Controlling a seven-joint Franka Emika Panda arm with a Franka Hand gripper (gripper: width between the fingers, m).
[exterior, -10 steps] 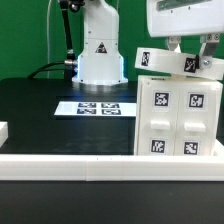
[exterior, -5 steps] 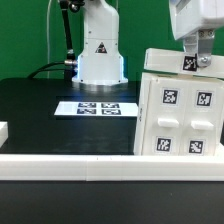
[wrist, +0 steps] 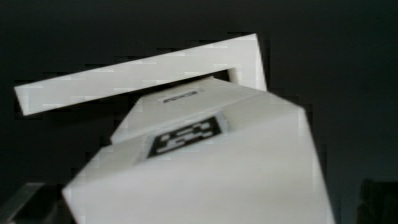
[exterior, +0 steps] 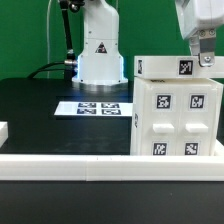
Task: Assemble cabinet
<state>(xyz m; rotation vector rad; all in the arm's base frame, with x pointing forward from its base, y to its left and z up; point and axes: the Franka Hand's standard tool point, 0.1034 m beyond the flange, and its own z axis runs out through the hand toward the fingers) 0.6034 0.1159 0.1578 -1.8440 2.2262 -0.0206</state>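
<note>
Table surface (exterior: 40,100) is black and runs from the exterior view's left edge toward the centre. A small white part (exterior: 3,131) lies at the far left edge, cut off by the frame. A white rail (exterior: 70,163) crosses the foreground along the near side of the table.

Behind the centre of the table stands the white robot base (exterior: 100,45), with a triangular warning label on its front. The marker board (exterior: 96,108) lies flat on the table directly before the base, its two rows of black tags facing up.

On the exterior view's right stands the cabinet (exterior: 177,118), upright, its lower edge hidden behind the rail. Its front face carries two tall door panels side by side, with two tags each. A top section sits across it, level, with one tag near its middle and one at its left end.

The gripper (exterior: 205,52) hangs at the cabinet's upper right corner, its fingers reaching down to the top section just right of its middle tag. The fingers have released the part.

In the wrist view, the cabinet (wrist: 196,150) fills the foreground as a white tagged box on black.
</note>
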